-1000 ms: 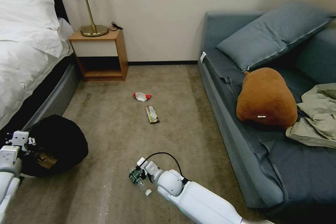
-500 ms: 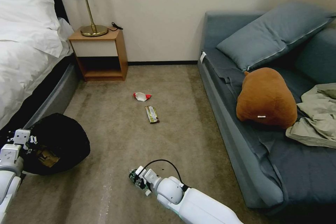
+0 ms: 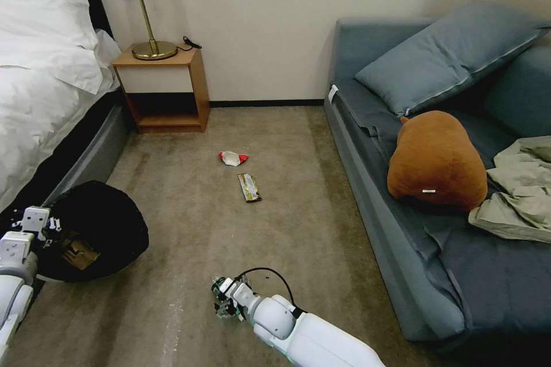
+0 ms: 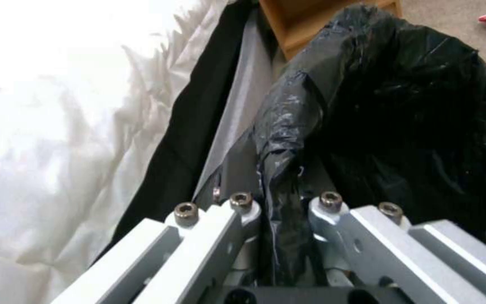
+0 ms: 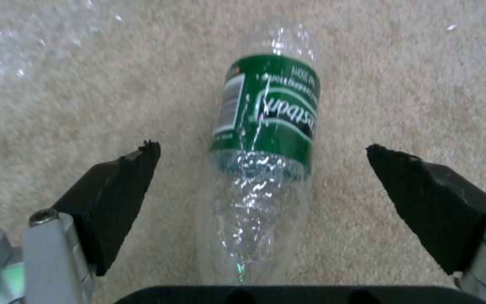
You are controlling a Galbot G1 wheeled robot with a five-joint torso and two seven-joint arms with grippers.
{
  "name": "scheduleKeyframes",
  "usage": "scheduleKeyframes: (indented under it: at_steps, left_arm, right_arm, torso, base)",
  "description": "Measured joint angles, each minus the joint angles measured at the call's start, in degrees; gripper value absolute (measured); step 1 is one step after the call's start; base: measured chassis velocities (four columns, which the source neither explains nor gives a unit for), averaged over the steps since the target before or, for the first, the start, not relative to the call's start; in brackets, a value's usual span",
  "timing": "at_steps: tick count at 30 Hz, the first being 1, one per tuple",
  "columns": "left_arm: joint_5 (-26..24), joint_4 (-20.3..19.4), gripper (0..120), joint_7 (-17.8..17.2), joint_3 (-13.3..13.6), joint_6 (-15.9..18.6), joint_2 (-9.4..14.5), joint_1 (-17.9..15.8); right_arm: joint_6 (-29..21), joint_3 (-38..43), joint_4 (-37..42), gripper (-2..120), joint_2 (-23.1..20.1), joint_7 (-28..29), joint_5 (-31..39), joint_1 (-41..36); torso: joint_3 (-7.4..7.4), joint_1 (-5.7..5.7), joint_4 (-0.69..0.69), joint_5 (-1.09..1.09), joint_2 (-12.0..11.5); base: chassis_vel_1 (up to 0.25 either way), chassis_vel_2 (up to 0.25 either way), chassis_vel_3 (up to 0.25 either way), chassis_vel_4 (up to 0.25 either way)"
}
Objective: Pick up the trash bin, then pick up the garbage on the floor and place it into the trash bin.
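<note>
A beige carpet (image 3: 189,229) is lying between a white-sheeted bed (image 3: 40,97) on the robot's left and a blue-grey sofa (image 3: 436,252) on its right, with a wooden nightstand (image 3: 163,89) standing against the far wall. The left claw (image 4: 279,219) is gripping a fold of black bag liner at the rim of the trash bin (image 3: 94,229), its fingers pressing shut on the plastic; the bin is held up beside the bed and a tan paper bag (image 3: 74,250) is lying inside it. The right claw (image 5: 260,190) is hovering low over the carpet, its dark pads (image 5: 122,194) standing wide apart on either side of a clear bottle (image 5: 263,139) with a green label, without touching it. Farther off, near the middle of the floor, a dark snack wrapper (image 3: 249,187) and a red-and-white wrapper (image 3: 232,157) are lying close together.
</note>
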Motion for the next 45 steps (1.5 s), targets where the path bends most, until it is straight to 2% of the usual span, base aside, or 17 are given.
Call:
scheduleKeyframes:
  at_steps: [6,9,12,13,18,19,21,22,27,30,34,41,45]
  left_arm:
    - [0.21,-0.47,4,-0.03,0.32,0.01,-0.64,0.08]
    - [0.31,-0.73,4,-0.06,0.31,0.01,-0.95,0.37]
    - [0.32,-0.95,4,-0.1,0.05,-0.05,-1.17,0.81]
    - [0.32,-0.95,4,-0.1,0.05,-0.05,-1.17,0.81]
    - [0.33,-1.09,4,-0.14,-0.14,-0.24,-1.35,1.01]
    - [0.33,-1.09,4,-0.14,-0.14,-0.24,-1.35,1.01]
    - [0.33,-1.09,4,-0.16,-0.11,-0.29,-1.44,1.02]
    - [0.33,-1.09,4,-0.16,-0.11,-0.29,-1.44,1.02]
    - [0.37,-1.23,4,-0.19,0.28,-0.42,-1.61,1.11]
    - [0.36,-1.32,4,-0.19,0.3,-0.44,-1.62,1.15]
    - [0.18,-1.93,4,-0.21,0.38,-0.46,-1.62,1.31]
    - [0.32,-4.48,4,-0.3,1.28,-0.36,-2.74,0.91]
    - [0.67,-5.9,4,-0.33,1.8,-0.08,-3.5,0.69]
  right_arm:
    - [0.6,0.24,-1.88,92,0.2,-0.83,-1.02,0.1]
    - [0.75,0.49,-2.74,85,0.3,-1.46,-1.41,0.08]
    - [1.06,1.01,-3.58,69,0.41,-1.97,-1.84,-0.21]
    - [1.06,1.01,-3.58,69,0.41,-1.97,-1.84,-0.21]
    - [1.79,1.98,-4.58,49,0.46,-2.63,-2.68,-0.64]
    - [1.79,1.98,-4.58,49,0.46,-2.63,-2.68,-0.64]
    - [1.86,2.25,-4.61,37,0.37,-2.72,-2.79,-0.7]
    - [1.86,2.25,-4.61,37,0.37,-2.72,-2.79,-0.7]
    - [1.37,2.0,-2.34,20,-1.37,-2.82,-1.95,0.29]
    - [1.18,1.79,-1.56,19,-1.88,-2.82,-1.58,0.74]
    - [0.14,0.72,2.86,16,-4.88,-2.65,0.77,4.08]
    - [-2.93,-1.32,13.6,16,-11.45,-1.14,8.29,12.95]
    - [-3.56,-1.96,16.52,16,-13.04,-0.45,11.5,15.78]
  torso:
    - [0.0,0.0,-0.01,0.0,0.0]
    - [0.0,0.0,0.0,0.0,0.0]
    - [0.0,0.0,0.0,0.0,0.0]
    - [0.0,0.0,0.0,0.0,0.0]
    - [0.0,0.0,0.0,0.0,0.0]
    - [0.0,0.0,0.0,0.0,0.0]
    - [0.0,0.0,0.0,0.0,0.0]
    - [0.0,0.0,0.0,0.0,0.0]
    - [0.0,0.0,0.0,-0.01,0.0]
    - [0.0,0.0,0.0,0.0,0.0]
    - [0.0,0.0,0.0,-0.01,0.0]
    - [0.0,0.0,0.0,0.01,0.0]
    - [0.0,0.0,-0.01,0.01,0.0]
  base:
    - [0.0,0.0,0.0,0.0]
    - [0.0,0.0,0.0,0.0]
    - [0.0,0.0,0.0,0.0]
    - [0.0,0.0,0.0,0.0]
    - [0.0,0.0,0.0,0.0]
    - [0.0,0.0,0.0,0.0]
    - [0.0,0.0,0.0,0.0]
    - [0.0,0.0,0.0,0.0]
    - [0.0,0.0,0.0,0.0]
    - [0.0,0.0,0.0,0.0]
    - [0.0,0.0,0.0,0.0]
    - [0.0,0.0,0.0,0.0]
    - [0.0,0.0,0.0,0.0]
